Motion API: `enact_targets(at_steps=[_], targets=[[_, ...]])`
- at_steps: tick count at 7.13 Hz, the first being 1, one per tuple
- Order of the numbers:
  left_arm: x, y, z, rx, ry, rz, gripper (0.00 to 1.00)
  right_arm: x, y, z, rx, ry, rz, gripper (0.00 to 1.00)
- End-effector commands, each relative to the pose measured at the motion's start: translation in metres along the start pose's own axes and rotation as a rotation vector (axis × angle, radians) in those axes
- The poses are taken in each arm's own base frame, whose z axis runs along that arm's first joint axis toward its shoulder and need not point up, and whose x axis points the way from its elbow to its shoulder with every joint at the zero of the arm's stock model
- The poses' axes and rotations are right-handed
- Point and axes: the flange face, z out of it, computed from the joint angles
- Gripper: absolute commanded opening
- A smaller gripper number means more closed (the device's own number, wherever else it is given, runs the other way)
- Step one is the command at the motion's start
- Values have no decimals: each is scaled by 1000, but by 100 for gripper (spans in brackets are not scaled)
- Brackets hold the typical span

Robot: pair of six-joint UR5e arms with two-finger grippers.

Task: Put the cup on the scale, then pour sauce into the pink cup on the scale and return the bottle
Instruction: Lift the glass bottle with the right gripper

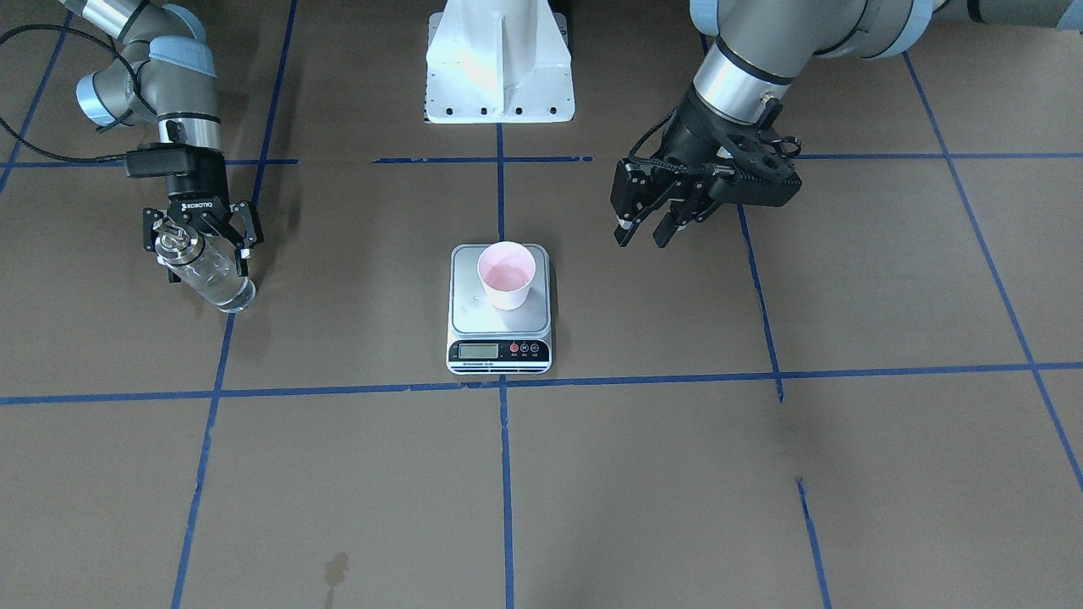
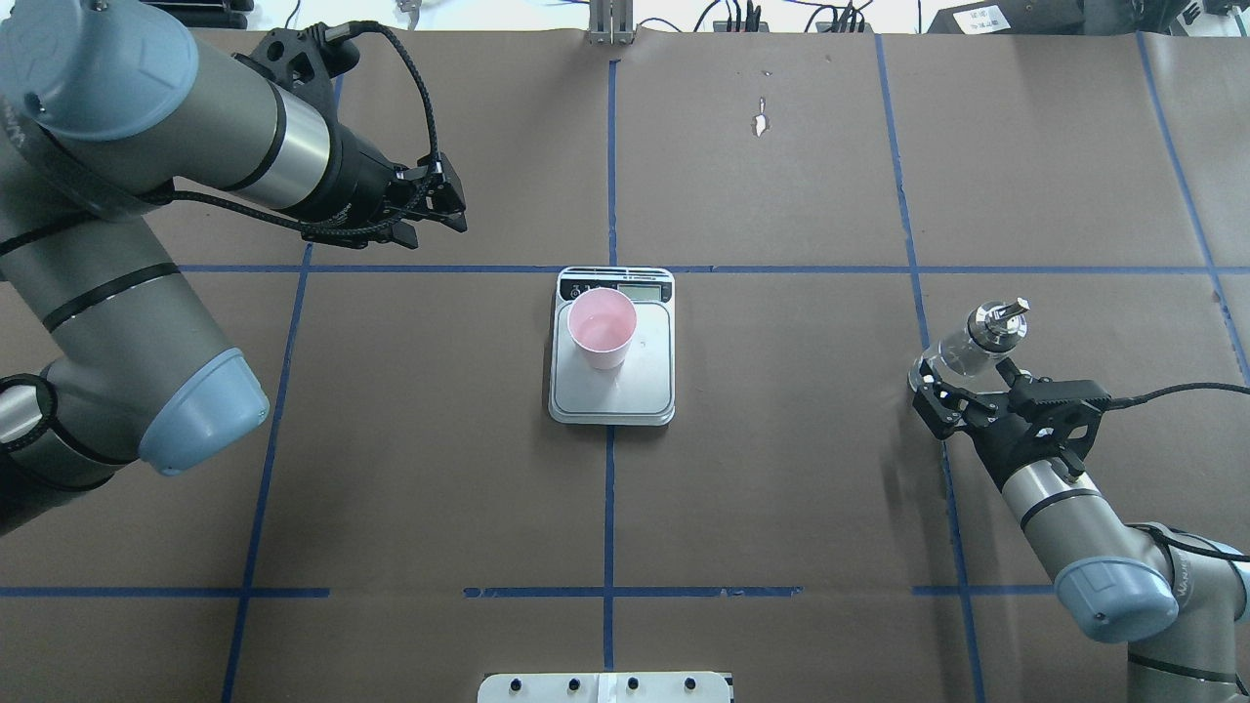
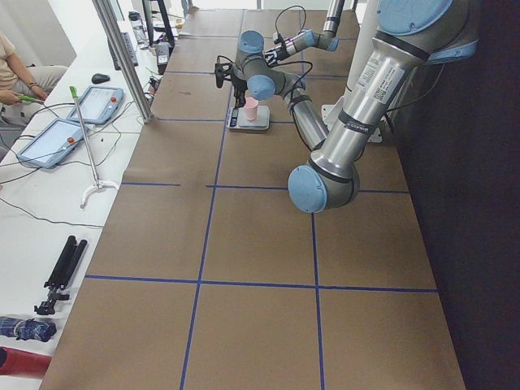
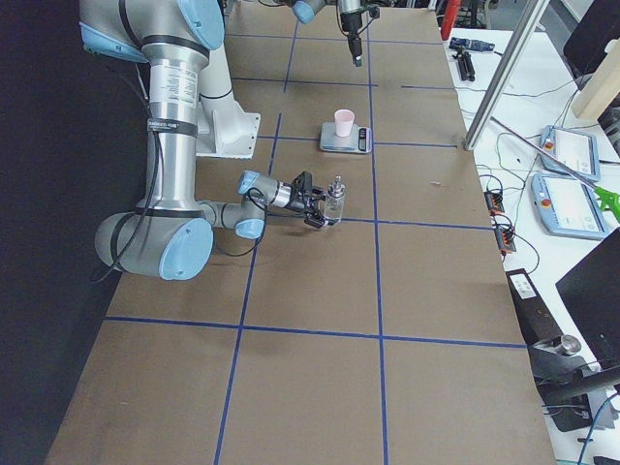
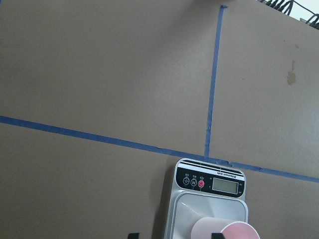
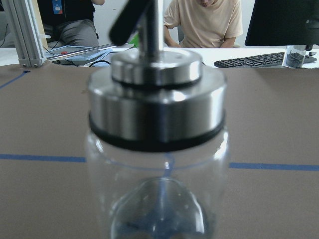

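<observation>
The pale pink cup (image 1: 506, 275) stands upright on the silver scale (image 1: 499, 326) at the table's centre, also seen in the overhead view as the cup (image 2: 603, 326) on the scale (image 2: 645, 386). The clear glass bottle (image 1: 203, 269) with its metal spout (image 2: 997, 322) stands on the table at my right side, with clear sauce (image 6: 159, 204) inside. My right gripper (image 1: 201, 245) has a finger on each side of the bottle; I cannot tell whether they press on it. My left gripper (image 1: 647, 233) hangs open and empty, above the table and apart from the scale.
The robot's white base (image 1: 499, 63) stands behind the scale. Blue tape lines cross the brown table. A metal post (image 4: 499, 77), tablets and cables lie beyond the table's far edge. A seated person (image 6: 204, 22) is past that edge.
</observation>
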Motion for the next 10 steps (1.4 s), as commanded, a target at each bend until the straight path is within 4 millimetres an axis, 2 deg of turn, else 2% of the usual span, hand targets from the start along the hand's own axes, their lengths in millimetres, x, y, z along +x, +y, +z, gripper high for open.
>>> enact_targets(at_steps=[1, 3, 4, 5, 7, 8, 9, 10], targets=[[0, 0, 0, 0, 0, 0, 57, -10, -6, 6, 14, -4, 20, 97], [0, 0, 0, 0, 0, 0, 57, -11, -8, 7, 18, -3, 24, 87], [0, 0, 0, 0, 0, 0, 57, -9, -10, 8, 21, 1, 24, 79], [0, 0, 0, 0, 0, 0, 57, -9, -11, 9, 23, 1, 28, 62], [0, 0, 0, 0, 0, -1, 57, -9, -19, 9, 29, -1, 14, 0], [0, 0, 0, 0, 0, -1, 57, -16, -30, 11, 44, -6, -35, 0], [0, 0, 0, 0, 0, -3, 58, -23, -43, 13, 68, -3, -161, 0], [0, 0, 0, 0, 0, -6, 57, -36, -50, 14, 79, -13, -165, 0]])
